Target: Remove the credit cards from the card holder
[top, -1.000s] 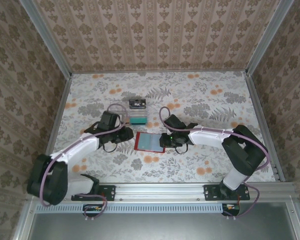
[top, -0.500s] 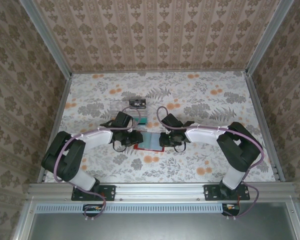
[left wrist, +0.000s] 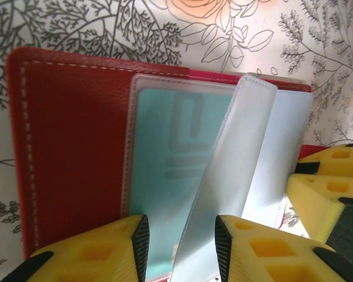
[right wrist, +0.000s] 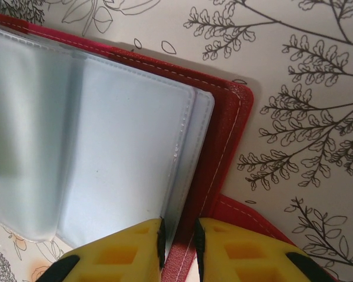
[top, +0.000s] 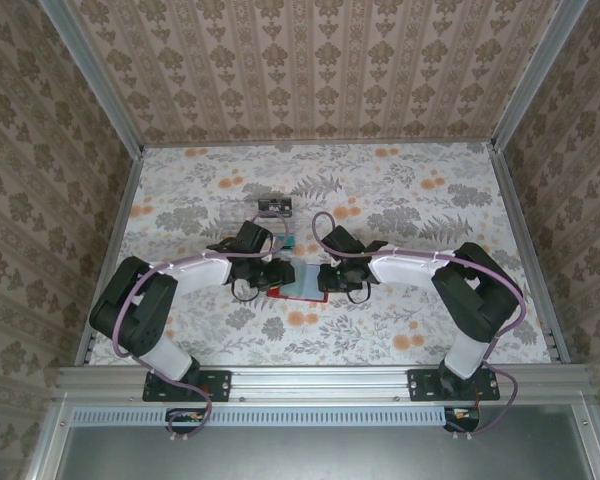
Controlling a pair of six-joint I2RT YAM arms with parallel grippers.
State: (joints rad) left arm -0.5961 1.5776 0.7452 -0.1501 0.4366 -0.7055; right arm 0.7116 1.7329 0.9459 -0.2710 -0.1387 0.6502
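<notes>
Pinching card holder point(right wrist: 223, 147): right gripper point(right wrist: 179, 230); left gripper point(left wrist: 179, 228) astride sleeve point(left wrist: 235, 147).

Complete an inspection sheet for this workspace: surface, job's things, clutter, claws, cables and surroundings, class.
Surface: floral-print tabletop, flat.
Job's things: red card holder lying open; teal card in its clear sleeve; black card lying farther back.
Clutter: small teal object behind the holder, too small to identify.
Claws: left claw open around a raised sleeve leaf; right claw shut on the card holder's edge.
Cables: purple cables running along both arms.
Surroundings: patterned wallpaper walls; metal frame rail at the near edge.
</notes>
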